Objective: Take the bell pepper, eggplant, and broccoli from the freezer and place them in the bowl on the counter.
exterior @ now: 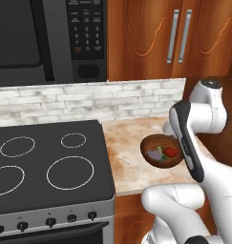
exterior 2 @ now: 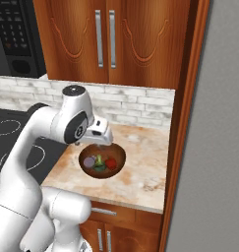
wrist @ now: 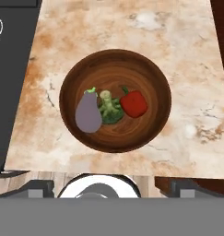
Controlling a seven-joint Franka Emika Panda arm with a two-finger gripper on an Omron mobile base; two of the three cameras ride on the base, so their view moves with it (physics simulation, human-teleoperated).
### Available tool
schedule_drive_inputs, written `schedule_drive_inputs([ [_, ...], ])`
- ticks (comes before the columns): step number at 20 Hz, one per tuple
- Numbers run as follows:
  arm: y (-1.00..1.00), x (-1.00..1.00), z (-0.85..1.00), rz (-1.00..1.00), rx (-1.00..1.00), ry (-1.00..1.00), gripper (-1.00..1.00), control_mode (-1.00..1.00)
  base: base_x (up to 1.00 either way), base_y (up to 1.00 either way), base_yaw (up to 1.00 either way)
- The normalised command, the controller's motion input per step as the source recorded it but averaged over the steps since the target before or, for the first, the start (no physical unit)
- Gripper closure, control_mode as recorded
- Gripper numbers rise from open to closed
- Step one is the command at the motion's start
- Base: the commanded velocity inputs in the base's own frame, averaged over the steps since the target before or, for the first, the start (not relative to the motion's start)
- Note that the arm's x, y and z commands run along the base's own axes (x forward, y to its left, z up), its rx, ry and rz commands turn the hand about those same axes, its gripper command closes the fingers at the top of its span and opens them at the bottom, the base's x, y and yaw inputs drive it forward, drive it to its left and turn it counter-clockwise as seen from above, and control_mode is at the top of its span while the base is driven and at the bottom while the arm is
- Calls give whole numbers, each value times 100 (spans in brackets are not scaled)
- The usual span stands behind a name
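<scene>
The dark brown wooden bowl [wrist: 150, 69] stands on the beige marbled counter [wrist: 191, 55]. Inside it lie the purple eggplant [wrist: 88, 115], the green broccoli [wrist: 111, 110] and the red bell pepper [wrist: 134, 103], side by side and touching. My gripper [exterior 2: 97, 141] hovers directly above the bowl [exterior 2: 118, 153], open, with nothing between its fingers. From the left base view the forearm covers the right part of the bowl [exterior: 153, 159], while the eggplant [exterior: 156, 154] and pepper [exterior: 171, 151] show. The grey freezer [exterior 2: 214, 123] rises at the right.
A black stove top [exterior: 50, 162] borders the counter on the left, with a microwave [exterior: 46, 38] above it. Wooden wall cabinets [exterior 2: 106, 39] hang over a white brick backsplash [exterior 2: 131, 106]. A wooden side panel [exterior 2: 182, 123] closes the counter's right end.
</scene>
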Motion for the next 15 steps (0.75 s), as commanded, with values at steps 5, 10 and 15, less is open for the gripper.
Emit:
schedule_drive_inputs([
  [5,11,-47,87,0,0,0,-100,-100,0,0,0],
  [10,0,-51,82,0,0,-1,-100,-100,0,0,0],
  [15,4,-45,52,0,0,-1,-100,-100,0,0,0],
])
